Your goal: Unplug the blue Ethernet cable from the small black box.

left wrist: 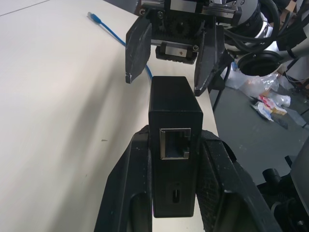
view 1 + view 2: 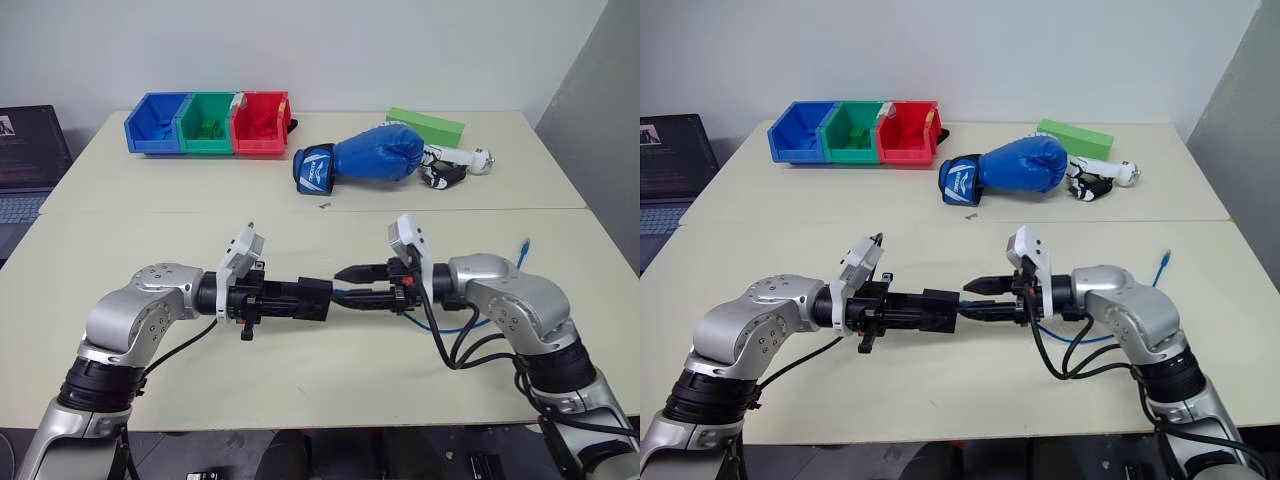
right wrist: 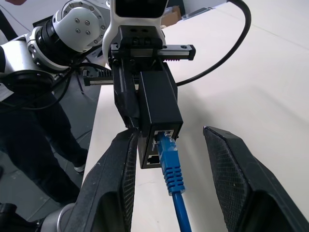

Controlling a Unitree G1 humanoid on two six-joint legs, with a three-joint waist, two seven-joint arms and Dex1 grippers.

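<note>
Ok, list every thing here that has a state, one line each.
small black box: clamped in the left gripper, held above the table.
blue Ethernet cable: plug seated in the box's port, free end lying on the table.
right gripper: open, fingers either side of the plug.
left gripper: shut on the box.

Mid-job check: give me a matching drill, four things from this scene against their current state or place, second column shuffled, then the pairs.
Things:
1. black box
2. blue cable
3. right gripper
4. boxing glove

States or places:
A. open, a finger on each side of the plug
B. lying at the far side of the table, beside the bins
C. clamped in the left gripper
D. plugged into a port on the box

Pairs: 1-C, 2-D, 3-A, 4-B
</note>
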